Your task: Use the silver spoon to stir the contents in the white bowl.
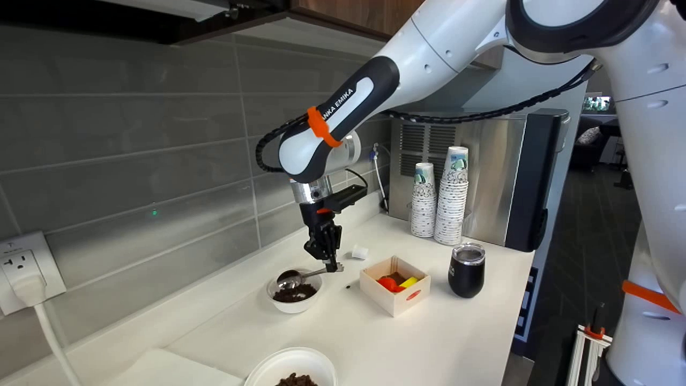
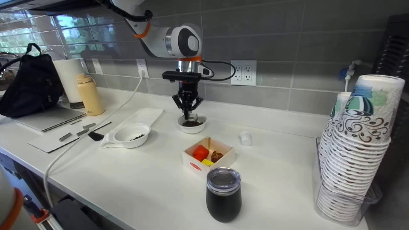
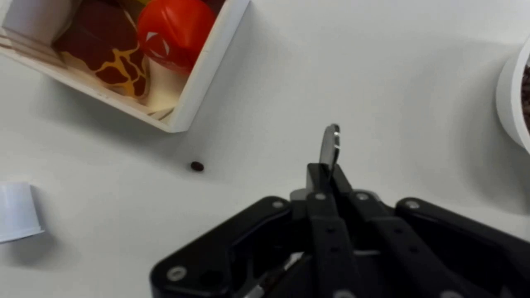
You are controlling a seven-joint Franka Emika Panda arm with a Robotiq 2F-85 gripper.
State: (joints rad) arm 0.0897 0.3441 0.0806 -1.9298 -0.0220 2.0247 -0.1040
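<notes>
1. The gripper (image 1: 332, 266) pinches the silver spoon (image 1: 301, 276), covering part of its handle.
2. The spoon's head is over the white bowl (image 1: 292, 308); whether it touches the dark bits (image 1: 300, 292) I cannot tell.
3. In the wrist view the gripper hides most of the spoon.
4. An exterior view crops a second bowl (image 1: 321, 360).

Arm (image 1: 423, 61) bent, claw (image 1: 333, 265) pointing down, fingers (image 3: 317, 179) pinched

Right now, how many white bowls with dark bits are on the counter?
2. One white bowl has the silver spoon slanting over its rim; left of it, in an exterior view, sits a wider-looking bowl. More could hide behind the bag.
</notes>
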